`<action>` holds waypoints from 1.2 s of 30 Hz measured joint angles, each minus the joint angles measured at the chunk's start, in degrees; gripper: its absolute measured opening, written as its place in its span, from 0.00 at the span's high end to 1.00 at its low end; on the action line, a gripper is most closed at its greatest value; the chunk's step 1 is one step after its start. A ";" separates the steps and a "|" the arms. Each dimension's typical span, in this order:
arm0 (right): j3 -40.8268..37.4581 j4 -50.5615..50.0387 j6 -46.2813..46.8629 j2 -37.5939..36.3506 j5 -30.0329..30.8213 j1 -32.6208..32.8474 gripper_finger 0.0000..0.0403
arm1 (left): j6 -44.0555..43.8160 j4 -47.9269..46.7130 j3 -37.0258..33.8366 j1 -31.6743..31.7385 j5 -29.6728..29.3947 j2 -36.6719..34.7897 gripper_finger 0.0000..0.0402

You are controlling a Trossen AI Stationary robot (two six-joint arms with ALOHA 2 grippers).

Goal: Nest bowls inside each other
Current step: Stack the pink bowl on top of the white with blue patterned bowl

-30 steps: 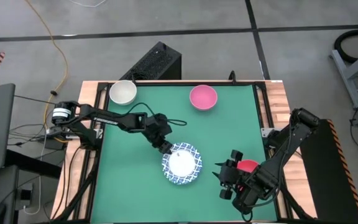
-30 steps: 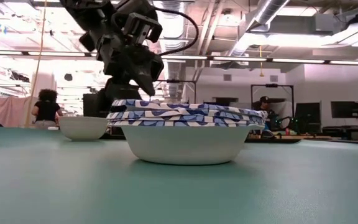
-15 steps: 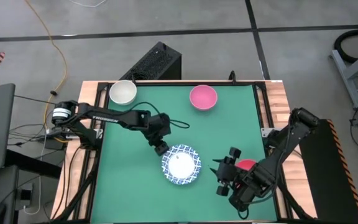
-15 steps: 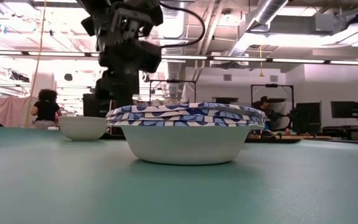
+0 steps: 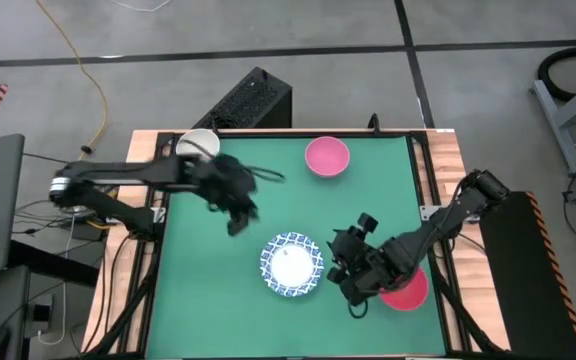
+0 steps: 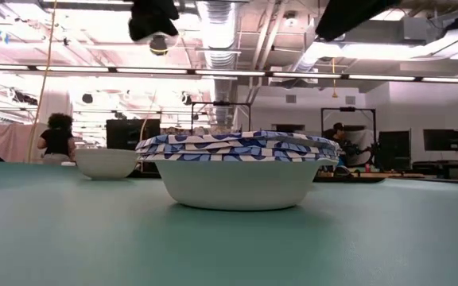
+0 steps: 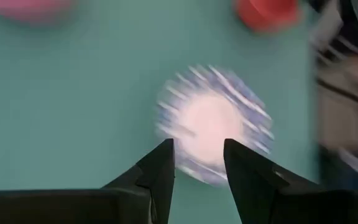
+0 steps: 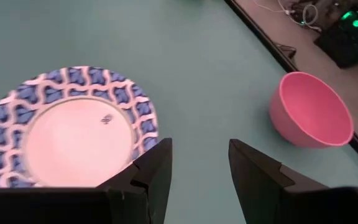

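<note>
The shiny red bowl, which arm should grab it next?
Probably the right. The right gripper hangs open beside the red bowl, while the left gripper hovers across the blue-patterned bowl stack from it.

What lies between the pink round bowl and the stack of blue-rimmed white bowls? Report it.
Nothing: in the high view only bare green mat separates the pink round bowl from the stack of blue-rimmed white bowls.

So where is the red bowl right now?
In the high view the red bowl sits near the table's front right corner, partly under the right arm, just right of the blue-rimmed bowl stack.
</note>
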 joint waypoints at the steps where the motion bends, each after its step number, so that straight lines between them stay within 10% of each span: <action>1: 0.00 -0.01 -0.56 0.00 -0.02 -0.64 0.55 | 0.75 -1.39 0.51 0.00 -5.61 -2.27 0.68; 9: 0.00 0.13 -3.92 0.00 -0.13 -3.75 0.55 | 1.06 -6.37 -0.80 1.97 -33.47 -15.10 0.68; 25: 0.00 -1.60 -22.72 -0.07 -6.45 -11.87 0.55 | 7.86 -18.06 -0.94 27.28 -17.53 -6.42 0.68; 36: 0.00 -8.32 -28.45 -0.07 -10.54 -18.58 0.55 | 13.95 -17.76 -4.29 30.96 -18.09 -4.88 0.68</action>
